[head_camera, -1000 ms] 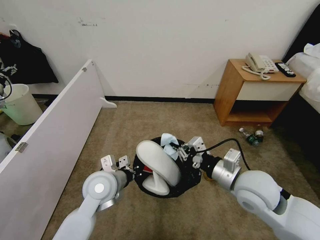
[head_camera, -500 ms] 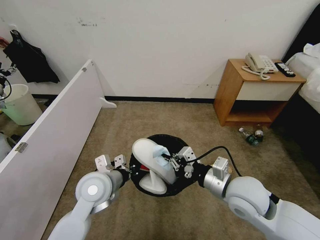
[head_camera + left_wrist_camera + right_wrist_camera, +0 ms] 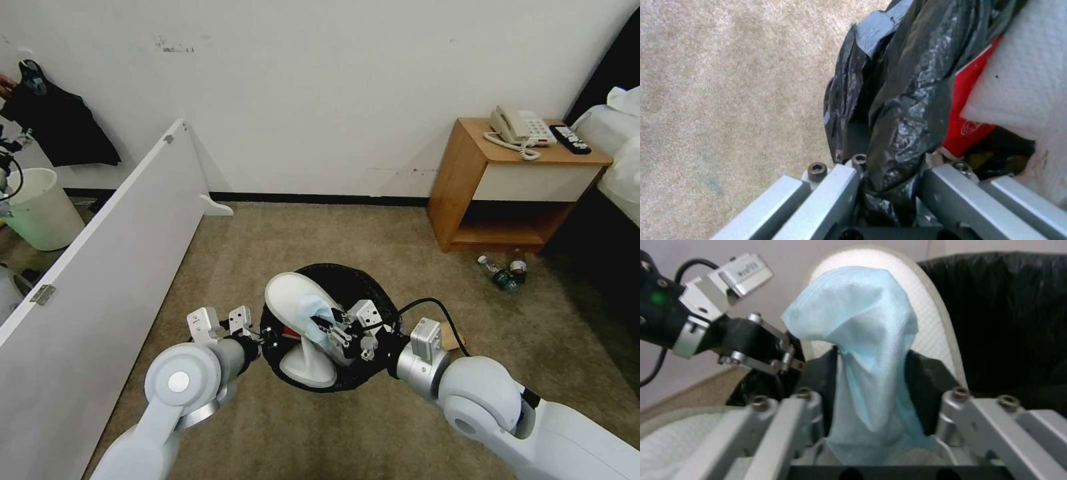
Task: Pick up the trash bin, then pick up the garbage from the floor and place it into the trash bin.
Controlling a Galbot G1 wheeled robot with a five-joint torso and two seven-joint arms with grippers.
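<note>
The trash bin [image 3: 360, 293], lined with a crinkly black bag [image 3: 902, 110], hangs just above the carpet. My left gripper [image 3: 265, 339] [image 3: 891, 176] is shut on its near-left rim. Two white slippers [image 3: 288, 299] stick up out of the bin, with a red packet [image 3: 967, 110] beside them. My right gripper [image 3: 333, 331] [image 3: 876, 400] is over the bin, opening on a light-blue cloth [image 3: 862, 340] that rests against a slipper [image 3: 931, 316]. Plastic bottles [image 3: 501, 272] lie on the floor by the nightstand. A brown cardboard piece [image 3: 455, 339] peeks out behind my right wrist.
A long white panel [image 3: 113, 233] leans along the left side. Behind it stands a pale bucket [image 3: 37, 208]. A wooden nightstand [image 3: 513, 190] with a phone [image 3: 521, 127] and a remote [image 3: 570, 139] is at the back right, next to a bed [image 3: 623, 153]. Open carpet lies ahead.
My right gripper has carried the blue cloth leftward and down from the bin's far rim onto the slipper. The bin and my left gripper have shifted slightly left.
</note>
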